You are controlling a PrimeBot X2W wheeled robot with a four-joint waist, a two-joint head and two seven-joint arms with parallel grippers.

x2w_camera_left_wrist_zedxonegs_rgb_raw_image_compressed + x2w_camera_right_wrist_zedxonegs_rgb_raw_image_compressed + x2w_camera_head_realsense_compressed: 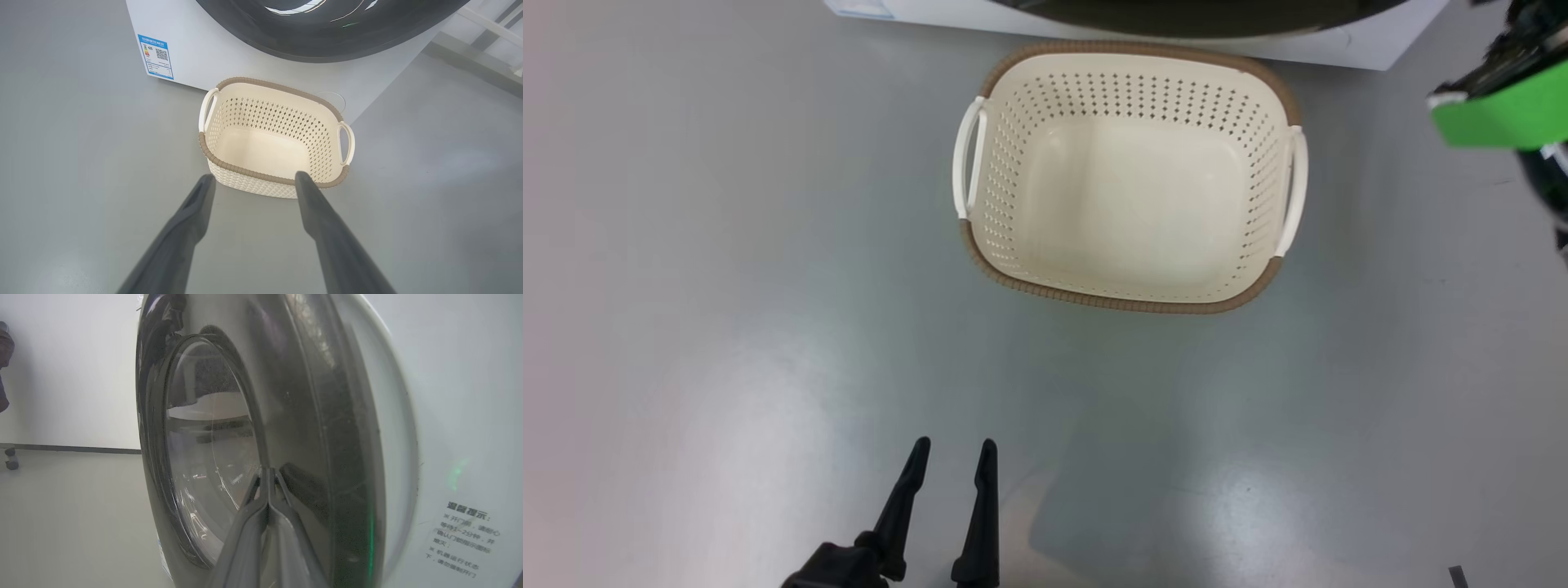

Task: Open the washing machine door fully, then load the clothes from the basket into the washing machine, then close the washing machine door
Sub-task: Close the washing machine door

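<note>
Left pincer (955,445) open over glossy grey floor (727,286); cream basket (1127,304) beside washing machine (1339,45); right pincer (267,469) closed at washing machine door (310,416).

We see the basket (1127,304) on the grey floor (727,286), upright, cream bottom and perforated walls in full sight, a white handle on each side. Just behind it, at the top edge, the washing machine (1339,45) base, with the washing machine door (1201,20) as a dark arc. Left gripper (954,445) bottom centre-left, fingers apart, well short of the basket. Green-wrapped arm part (1503,114) at upper right.
</note>
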